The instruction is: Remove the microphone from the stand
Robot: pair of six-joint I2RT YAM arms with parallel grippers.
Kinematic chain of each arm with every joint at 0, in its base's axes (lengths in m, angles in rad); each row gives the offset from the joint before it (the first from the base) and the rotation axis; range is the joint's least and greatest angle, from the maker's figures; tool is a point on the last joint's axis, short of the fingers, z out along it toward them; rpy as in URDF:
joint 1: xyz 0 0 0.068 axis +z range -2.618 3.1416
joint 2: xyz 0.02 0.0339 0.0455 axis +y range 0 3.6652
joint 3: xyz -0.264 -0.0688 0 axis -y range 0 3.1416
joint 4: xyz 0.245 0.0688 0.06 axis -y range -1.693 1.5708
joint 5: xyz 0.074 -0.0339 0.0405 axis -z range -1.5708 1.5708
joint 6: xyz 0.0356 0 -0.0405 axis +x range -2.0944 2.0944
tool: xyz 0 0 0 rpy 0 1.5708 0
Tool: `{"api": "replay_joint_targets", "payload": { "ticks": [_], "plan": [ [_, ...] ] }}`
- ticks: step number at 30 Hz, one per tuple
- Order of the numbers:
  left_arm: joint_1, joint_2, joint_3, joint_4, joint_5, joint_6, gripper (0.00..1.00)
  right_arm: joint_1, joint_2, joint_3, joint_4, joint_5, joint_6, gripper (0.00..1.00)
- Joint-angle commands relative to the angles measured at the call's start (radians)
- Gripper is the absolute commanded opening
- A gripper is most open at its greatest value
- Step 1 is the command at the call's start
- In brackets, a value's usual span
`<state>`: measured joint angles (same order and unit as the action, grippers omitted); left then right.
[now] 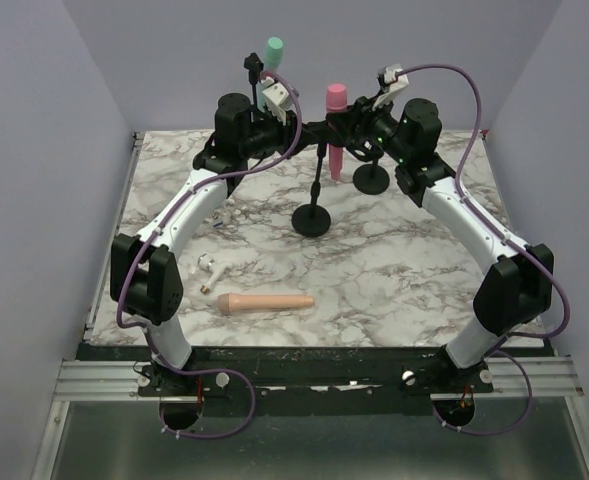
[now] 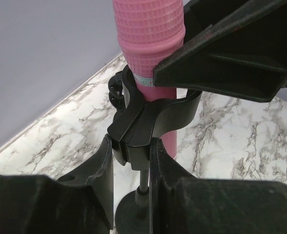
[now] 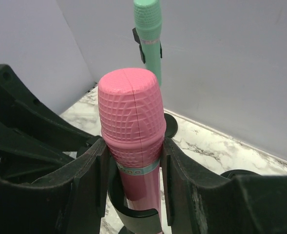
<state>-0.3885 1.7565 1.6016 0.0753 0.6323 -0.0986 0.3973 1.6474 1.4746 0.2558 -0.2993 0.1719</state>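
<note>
The pink microphone [image 1: 335,125] stands upright in the black clip [image 2: 143,119] of a stand [image 1: 318,180] with a round base [image 1: 312,220]. My left gripper [image 1: 307,130] is shut on the stand's clip joint just under the microphone; in the left wrist view, the left gripper [image 2: 132,156] has its fingers pressed on both sides of the joint. My right gripper [image 1: 352,122] is shut on the microphone's head. In the right wrist view, the right gripper [image 3: 132,153] clamps the pink microphone [image 3: 130,112] at the head's lower edge, above the clip [image 3: 141,222].
A green microphone [image 1: 273,50] sits on a second stand at the back. Another round stand base [image 1: 371,178] lies by the right arm. A beige microphone [image 1: 266,302] lies on the marble table [image 1: 394,280] near the front, with a small white object [image 1: 211,266] beside the left arm.
</note>
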Motion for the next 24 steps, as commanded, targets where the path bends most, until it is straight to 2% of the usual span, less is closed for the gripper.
{"api": "replay_joint_targets", "payload": {
  "ticks": [1,8,15,19,24],
  "plan": [
    [-0.016,-0.019,-0.064,-0.024,-0.035,0.031,0.00,0.011,-0.045,0.068,0.011,0.075,0.020,0.01],
    [-0.017,-0.035,-0.124,0.021,-0.037,0.013,0.00,0.011,-0.042,0.266,-0.022,0.138,0.017,0.01],
    [-0.016,-0.043,-0.144,0.008,-0.036,0.027,0.00,0.011,-0.057,0.417,-0.016,0.268,0.008,0.01],
    [-0.016,-0.042,-0.146,0.002,-0.041,0.022,0.00,0.011,-0.099,0.400,-0.011,0.288,-0.005,0.01],
    [-0.016,-0.036,-0.120,-0.038,-0.066,0.014,0.00,0.010,-0.202,0.272,-0.019,0.389,-0.046,0.01]
  ]
}}
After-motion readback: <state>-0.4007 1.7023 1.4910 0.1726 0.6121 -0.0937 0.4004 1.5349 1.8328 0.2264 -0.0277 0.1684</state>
